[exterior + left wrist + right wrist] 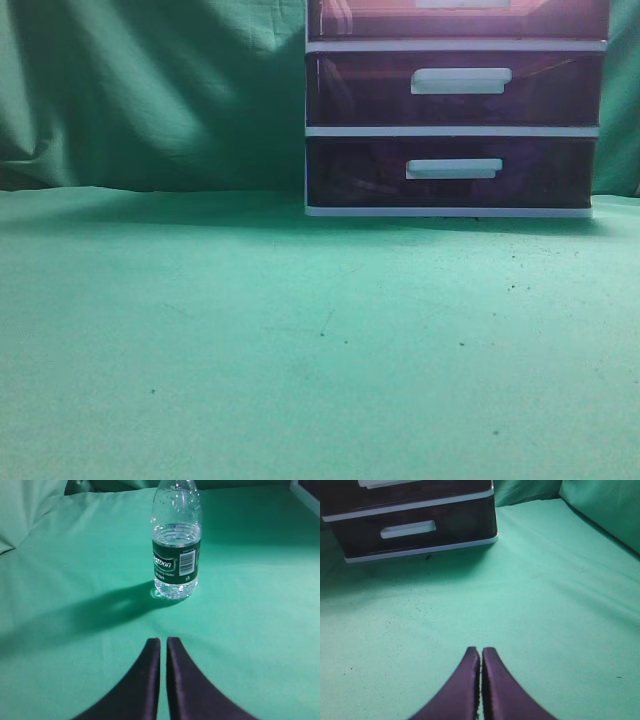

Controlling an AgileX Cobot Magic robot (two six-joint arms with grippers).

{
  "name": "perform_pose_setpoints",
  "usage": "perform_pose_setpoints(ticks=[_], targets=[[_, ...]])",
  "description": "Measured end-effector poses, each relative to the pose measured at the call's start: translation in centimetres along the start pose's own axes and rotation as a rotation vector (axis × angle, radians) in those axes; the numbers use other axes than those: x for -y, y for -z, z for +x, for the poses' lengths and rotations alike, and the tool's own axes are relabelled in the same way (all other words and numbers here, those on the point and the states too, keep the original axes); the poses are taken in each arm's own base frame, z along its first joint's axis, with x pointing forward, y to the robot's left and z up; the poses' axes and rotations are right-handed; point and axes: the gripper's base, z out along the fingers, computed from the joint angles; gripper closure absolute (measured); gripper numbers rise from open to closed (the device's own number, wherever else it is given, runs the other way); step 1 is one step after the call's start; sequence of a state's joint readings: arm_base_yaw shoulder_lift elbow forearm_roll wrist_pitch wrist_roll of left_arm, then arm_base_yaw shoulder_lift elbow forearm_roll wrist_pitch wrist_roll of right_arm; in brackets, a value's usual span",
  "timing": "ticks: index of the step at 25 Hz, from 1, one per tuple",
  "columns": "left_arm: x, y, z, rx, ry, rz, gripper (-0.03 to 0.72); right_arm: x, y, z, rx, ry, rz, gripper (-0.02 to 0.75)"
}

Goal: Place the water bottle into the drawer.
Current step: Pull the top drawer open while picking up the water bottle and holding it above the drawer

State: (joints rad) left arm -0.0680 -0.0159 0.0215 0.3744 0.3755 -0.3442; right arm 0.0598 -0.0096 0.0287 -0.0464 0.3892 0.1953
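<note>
A clear water bottle [176,545] with a dark green label stands upright on the green cloth in the left wrist view, straight ahead of my left gripper [163,641], which is shut and empty a short way in front of it. The drawer [458,18], reddish-purple and lighter than the others, is the top one of the unit; only its lower part shows at the top edge of the exterior view, closed. My right gripper [481,651] is shut and empty over bare cloth, well in front of the unit. Neither gripper nor the bottle shows in the exterior view.
Two darker purple drawers with white handles, the middle one [455,88] and the lowest one [450,172], sit below the top drawer. The unit [420,530] stands at the back right of the table. A green cloth [250,340] covers the table and hangs behind as a backdrop.
</note>
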Motion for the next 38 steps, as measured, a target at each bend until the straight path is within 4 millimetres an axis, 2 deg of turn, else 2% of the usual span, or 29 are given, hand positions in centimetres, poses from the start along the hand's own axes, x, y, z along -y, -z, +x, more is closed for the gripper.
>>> perform_pose_setpoints(ticks=[18,21,24,32,35,38], targets=[[0.0,0.0,0.0,0.0,0.0,0.0,0.688,0.0,0.0,0.0,0.0,0.0,0.0,0.738],[0.3,0.0,-0.3,0.029,0.109,0.038,0.688,0.0,0.0,0.0,0.0,0.0,0.0,0.738],[0.7,0.1,-1.3,0.133,0.176,0.091,0.688,0.0,0.0,0.0,0.0,0.0,0.0,0.738],[1.4,1.3,-4.5,0.504,0.208,0.216,0.688,0.0,0.0,0.0,0.0,0.0,0.0,0.738],[1.4,1.5,-5.1,0.507,0.25,0.227,0.688,0.0,0.0,0.0,0.0,0.0,0.0,0.738],[1.2,1.5,-6.8,0.442,0.264,0.205,0.688,0.0,0.0,0.0,0.0,0.0,0.0,0.738]])
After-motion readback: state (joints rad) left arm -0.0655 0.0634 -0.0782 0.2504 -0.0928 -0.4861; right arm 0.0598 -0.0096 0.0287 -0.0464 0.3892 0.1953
